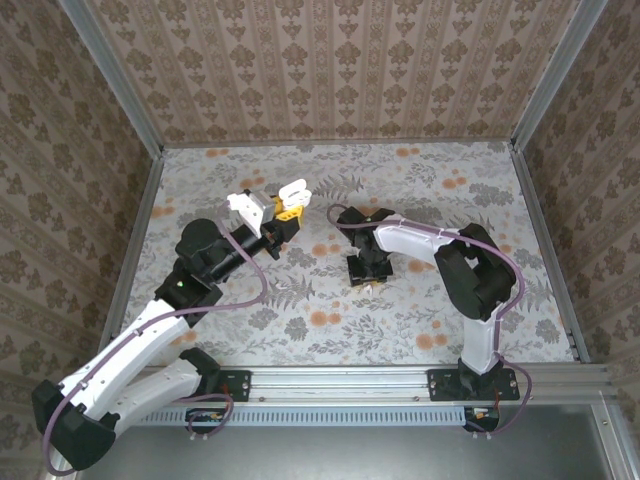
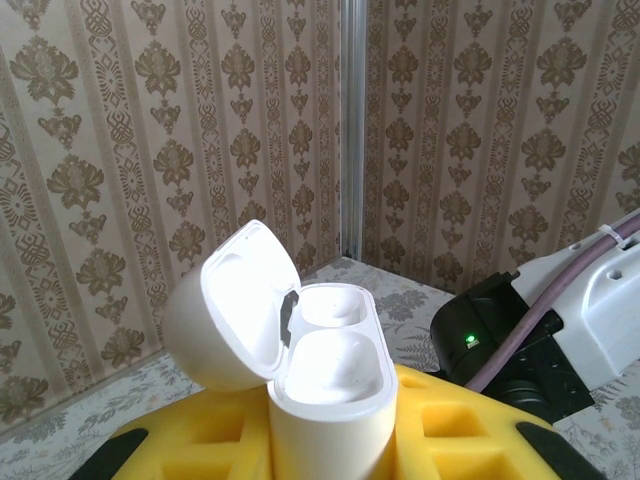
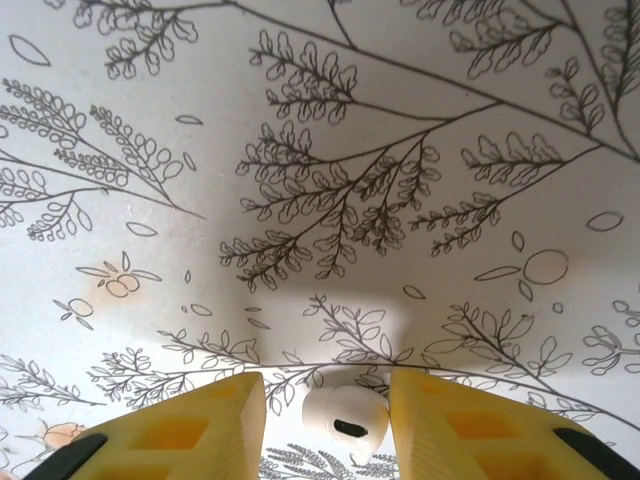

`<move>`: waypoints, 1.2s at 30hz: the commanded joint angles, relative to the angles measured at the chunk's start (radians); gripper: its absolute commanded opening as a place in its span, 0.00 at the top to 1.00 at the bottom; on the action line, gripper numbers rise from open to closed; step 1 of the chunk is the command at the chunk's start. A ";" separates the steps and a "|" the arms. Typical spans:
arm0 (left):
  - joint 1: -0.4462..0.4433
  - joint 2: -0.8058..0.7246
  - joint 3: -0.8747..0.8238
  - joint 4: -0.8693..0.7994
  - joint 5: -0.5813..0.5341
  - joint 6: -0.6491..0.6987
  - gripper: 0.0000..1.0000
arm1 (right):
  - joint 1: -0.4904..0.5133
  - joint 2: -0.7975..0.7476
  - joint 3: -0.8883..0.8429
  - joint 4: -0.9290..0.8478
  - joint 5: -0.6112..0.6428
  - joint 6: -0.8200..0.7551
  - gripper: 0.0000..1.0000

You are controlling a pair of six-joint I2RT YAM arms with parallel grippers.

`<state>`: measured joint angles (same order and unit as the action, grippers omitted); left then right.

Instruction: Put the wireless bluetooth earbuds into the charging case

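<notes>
You have one earbud (image 3: 345, 415) lying ungripped between the down-pointed right gripper's (image 1: 366, 272) partly parted fingers (image 3: 215, 425), and one charging case (image 2: 325, 385) (lid flipped open) clamped in the raised left gripper (image 1: 284, 212).

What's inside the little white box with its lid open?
Two white hollows sit side by side in the charging case, and both look empty. The lid is tipped back out of the way. How deep the hollows go is hidden by their own rims.
</notes>
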<state>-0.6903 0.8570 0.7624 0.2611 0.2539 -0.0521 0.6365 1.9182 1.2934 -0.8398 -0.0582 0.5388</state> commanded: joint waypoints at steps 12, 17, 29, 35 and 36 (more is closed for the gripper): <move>0.003 -0.015 0.014 0.042 0.006 -0.011 0.74 | 0.002 0.028 0.013 -0.067 0.024 -0.033 0.58; 0.003 -0.015 0.015 0.040 0.003 -0.011 0.74 | 0.002 0.037 0.022 -0.070 0.024 -0.062 0.58; 0.004 -0.016 0.018 0.036 0.003 -0.014 0.74 | 0.008 0.064 0.037 -0.076 0.020 -0.092 0.64; 0.003 -0.011 0.022 0.035 0.001 -0.013 0.74 | 0.014 0.048 0.030 -0.085 0.021 -0.095 0.64; 0.005 -0.010 0.024 0.036 0.003 -0.014 0.74 | 0.015 0.049 0.027 -0.083 0.021 -0.096 0.64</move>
<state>-0.6903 0.8574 0.7624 0.2623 0.2539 -0.0521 0.6403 1.9560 1.3148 -0.8936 -0.0360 0.4622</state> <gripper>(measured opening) 0.259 0.363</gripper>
